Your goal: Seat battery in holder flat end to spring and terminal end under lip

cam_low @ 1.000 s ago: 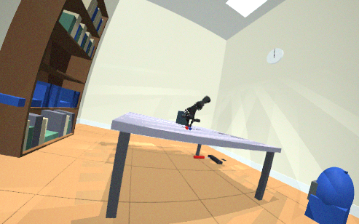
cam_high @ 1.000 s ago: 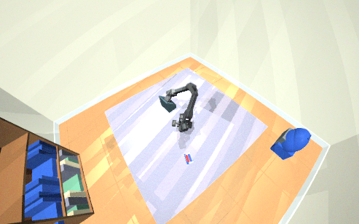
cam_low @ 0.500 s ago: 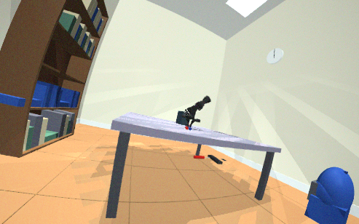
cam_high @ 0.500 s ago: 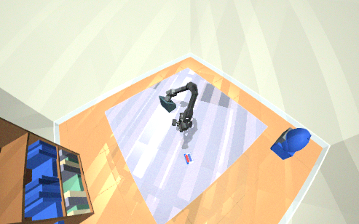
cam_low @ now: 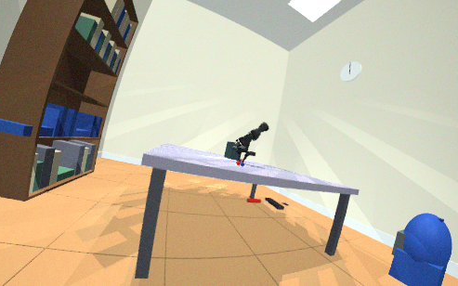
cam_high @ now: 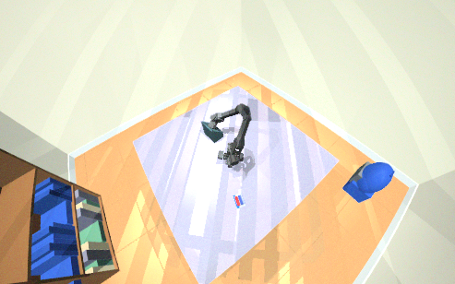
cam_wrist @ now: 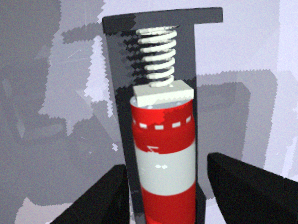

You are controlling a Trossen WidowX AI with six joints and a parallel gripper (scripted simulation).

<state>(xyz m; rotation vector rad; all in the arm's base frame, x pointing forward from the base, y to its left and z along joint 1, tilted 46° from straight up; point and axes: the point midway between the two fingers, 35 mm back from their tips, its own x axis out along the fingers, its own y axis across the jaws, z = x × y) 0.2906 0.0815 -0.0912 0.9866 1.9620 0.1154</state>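
A red battery (cam_wrist: 164,169) with a white middle band lies lengthwise in a dark holder (cam_wrist: 160,32) on the pale worktop (cam_wrist: 253,43). The battery's far end, capped by a small light block, meets a white coil spring (cam_wrist: 157,52) that runs back to the holder's far wall. The near end runs out of the wrist view at the bottom; whether it is tucked under a lip cannot be told. The claw (cam_wrist: 165,212) straddles the battery with its two dark fingers spread apart, a gap showing on each side, so it grips nothing. In the wide views the dark arm (cam_high: 240,131) bends down over the worktop, with a blue rounded object (cam_high: 369,181) on the orange floor and a brown bookshelf (cam_low: 54,93) nearby.
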